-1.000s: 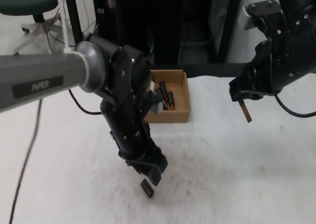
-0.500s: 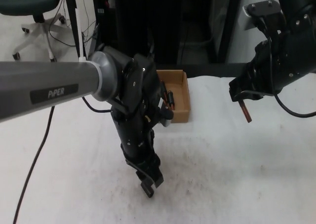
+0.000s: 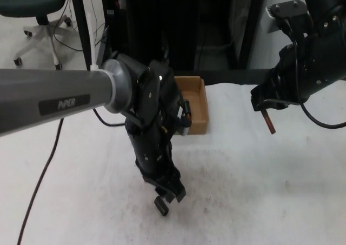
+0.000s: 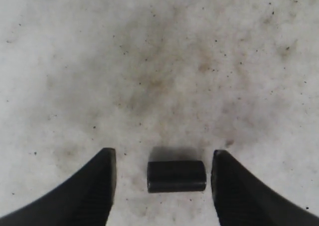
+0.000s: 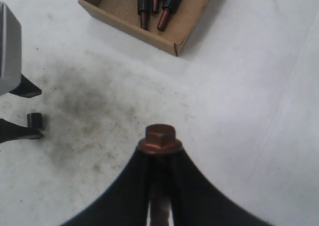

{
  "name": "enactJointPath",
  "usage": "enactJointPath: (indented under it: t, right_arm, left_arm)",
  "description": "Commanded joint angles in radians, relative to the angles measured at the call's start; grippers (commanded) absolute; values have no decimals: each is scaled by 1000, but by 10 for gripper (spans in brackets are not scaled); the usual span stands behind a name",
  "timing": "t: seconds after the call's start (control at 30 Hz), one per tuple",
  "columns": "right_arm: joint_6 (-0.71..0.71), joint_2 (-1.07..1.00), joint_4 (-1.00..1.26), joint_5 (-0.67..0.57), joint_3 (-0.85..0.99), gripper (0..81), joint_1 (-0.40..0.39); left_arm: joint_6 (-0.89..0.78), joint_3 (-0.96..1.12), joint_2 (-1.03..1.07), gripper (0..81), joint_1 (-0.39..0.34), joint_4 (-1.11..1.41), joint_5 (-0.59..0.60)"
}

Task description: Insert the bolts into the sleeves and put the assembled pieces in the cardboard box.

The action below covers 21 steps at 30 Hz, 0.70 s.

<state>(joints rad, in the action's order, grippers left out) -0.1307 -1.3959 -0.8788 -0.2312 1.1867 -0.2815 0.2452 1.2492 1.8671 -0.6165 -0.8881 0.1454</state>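
Note:
A short black sleeve (image 4: 176,176) lies on its side on the white bench, also seen in the high view as the sleeve (image 3: 161,205). My left gripper (image 4: 163,181) is open, low over the bench, with one finger on each side of the sleeve and not touching it. My right gripper (image 5: 159,153) hangs high at the right, shut on a copper bolt (image 5: 159,138) that points down from the gripper (image 3: 265,111) in the high view. The cardboard box (image 3: 198,114) sits at the back middle, with assembled bolt-and-sleeve pieces (image 5: 158,0) inside.
The left arm's body (image 3: 151,131) covers part of the box in the high view. The bench cloth is stained dark around the sleeve. An office chair (image 3: 32,7) and cables stand off the bench at the back left.
The left arm has swung and shifted slightly right and lower over the sleeve. The right arm with its bolt has not moved.

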Motion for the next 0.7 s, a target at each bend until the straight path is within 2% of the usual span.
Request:
enactJointPath:
  t: [0.0, 0.53, 0.6, 0.67]
  right_arm:
    - [-3, 12, 1, -15, 4, 8, 2]
    - [-3, 12, 1, -15, 4, 8, 2]
    - [-3, 12, 1, -15, 4, 8, 2]
    - [-3, 12, 1, -15, 4, 8, 2]
  left_arm:
    - [-29, 7, 34, 533, -4, -43, -9]
    - [-52, 7, 69, 525, -4, -16, -9]
    - [-52, 7, 73, 446, -4, -18, -9]
    - [-52, 7, 74, 271, -4, -23, -9]
